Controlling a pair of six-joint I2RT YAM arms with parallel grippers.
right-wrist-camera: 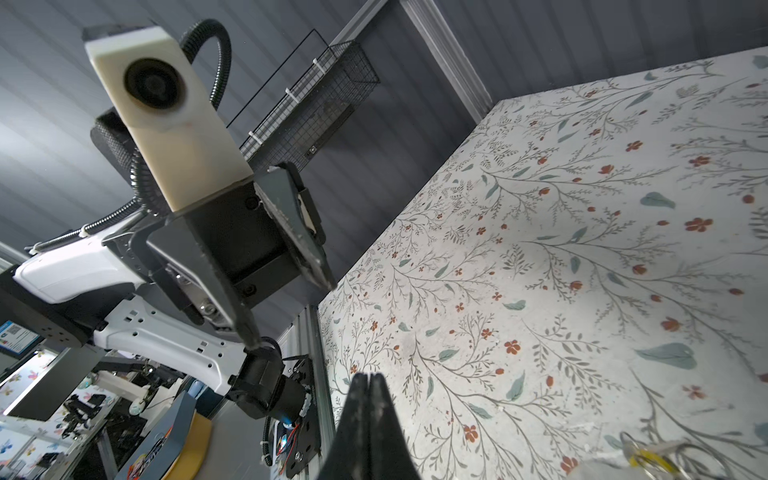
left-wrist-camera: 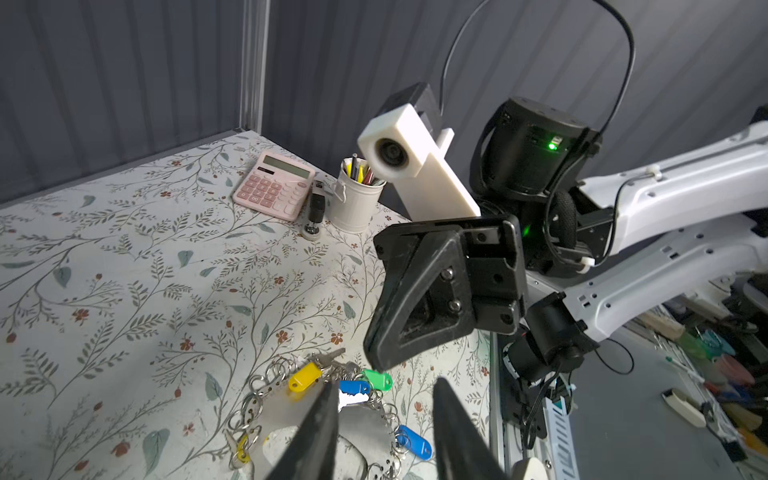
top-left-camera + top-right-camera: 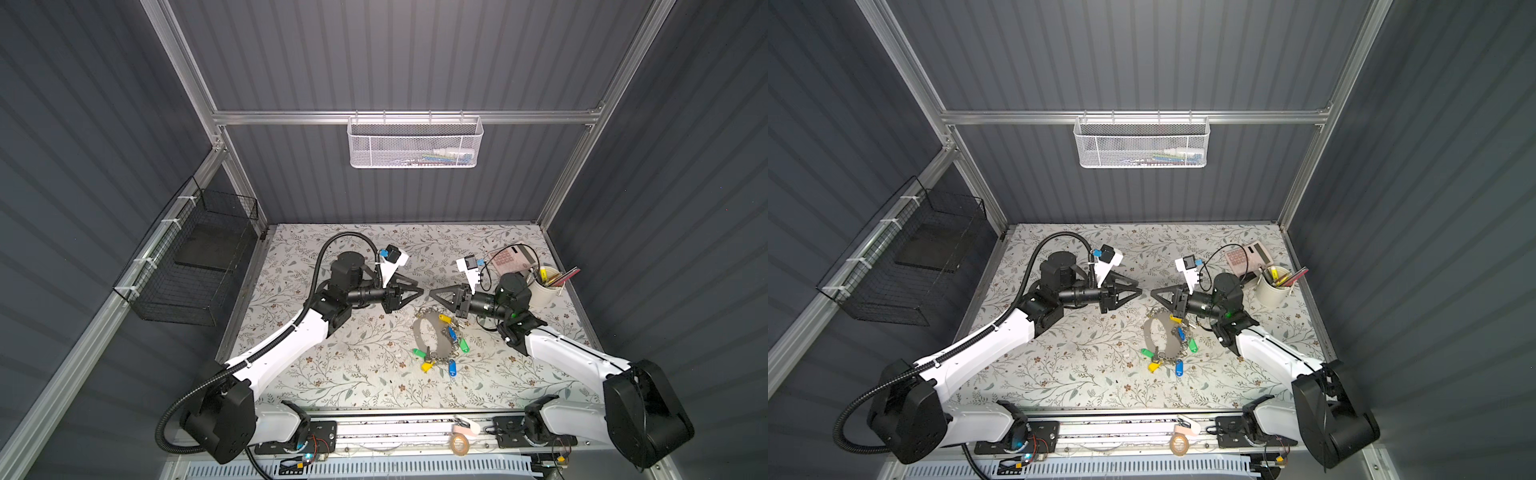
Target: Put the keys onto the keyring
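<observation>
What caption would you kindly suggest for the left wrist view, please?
Open left end effector frames the keyring on the floral table; shut right end effector hovers opposite.

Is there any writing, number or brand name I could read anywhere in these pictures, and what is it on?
No text reads clearly anywhere.
Pink calculator: key markings too small to read.
Plastic tags on the keyring: no writing visible.
Blue sticker beyond the table edge: blurred, unreadable.
</observation>
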